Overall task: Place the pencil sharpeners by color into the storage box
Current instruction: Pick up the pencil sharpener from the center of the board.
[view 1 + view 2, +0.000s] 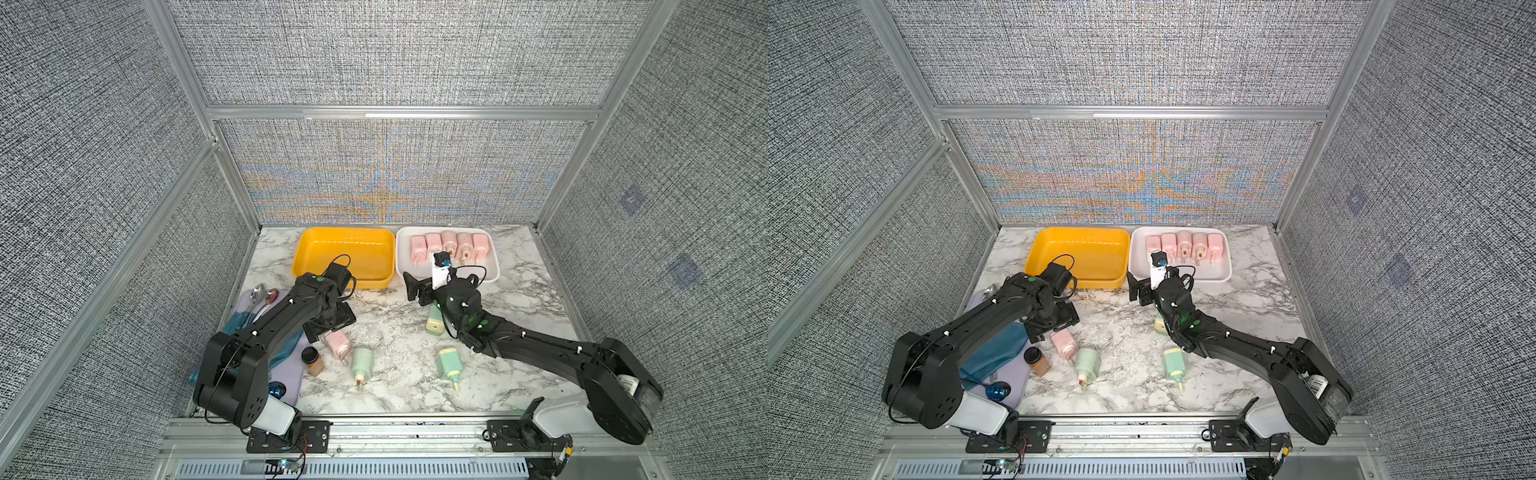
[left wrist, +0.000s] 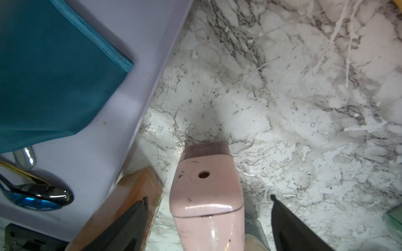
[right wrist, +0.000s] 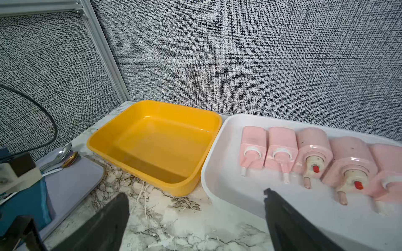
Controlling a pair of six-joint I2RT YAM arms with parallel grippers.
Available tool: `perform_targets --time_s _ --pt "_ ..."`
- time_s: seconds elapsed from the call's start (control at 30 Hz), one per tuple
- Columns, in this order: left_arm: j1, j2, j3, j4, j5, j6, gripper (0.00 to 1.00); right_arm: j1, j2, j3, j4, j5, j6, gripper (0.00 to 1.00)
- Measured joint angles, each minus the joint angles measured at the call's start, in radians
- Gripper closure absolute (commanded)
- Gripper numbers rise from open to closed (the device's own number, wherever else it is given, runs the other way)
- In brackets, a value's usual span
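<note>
Nearest you, two green sharpeners (image 1: 362, 361) lie loose on the marble table (image 1: 399, 386), cranks pointing toward the front edge. A third green (image 1: 433, 323) is half hidden under the right arm.

Just behind them, your left gripper (image 2: 208, 197) is poised low over the one pink sharpener (image 1: 337, 343) left on the table. Its jaws stand apart on either side of the body, with a gap showing on both sides and nothing gripped. The jar (image 1: 312, 360) sits just beside the sharpener, and one finger (image 2: 130, 219) drops between the two, so there is little room on that side.

Farther back, your right gripper (image 3: 195, 193) hangs wide open and empty at the near edge of the white tray (image 1: 478, 272), probably parked clear of the pick.

At the back wall, five pinks (image 1: 449, 245) lie side by side in that tray, cranks facing you, which makes it the pink bin. The yellow box (image 1: 345, 253) touching it holds nothing and is presumably meant for the greens.

Faint raised lettering on the pink sharpener's end and a grey label beside it are too blurred to read. No brand shows anywhere.
</note>
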Motion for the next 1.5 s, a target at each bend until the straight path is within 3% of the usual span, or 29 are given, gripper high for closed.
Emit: perform_targets --time_s 0.8,0.9,1.27,1.5 --pt "0.014 -0.002 -0.084 0.082 0.076 -0.018 0.26 0.016 0.027 0.02 -0.008 0.015 -0.002 0.01" --pt "0.014 0.002 -0.087 0.092 0.091 -0.02 0.33 0.019 0.027 0.02 -0.012 0.016 -0.004 0.01" --pt "0.014 0.012 -0.08 0.096 0.089 0.006 0.42 0.028 0.025 0.055 -0.039 0.019 -0.012 0.01" --pt "0.014 0.015 -0.068 0.095 0.076 0.014 0.83 0.035 0.043 0.07 -0.033 0.009 -0.035 0.01"
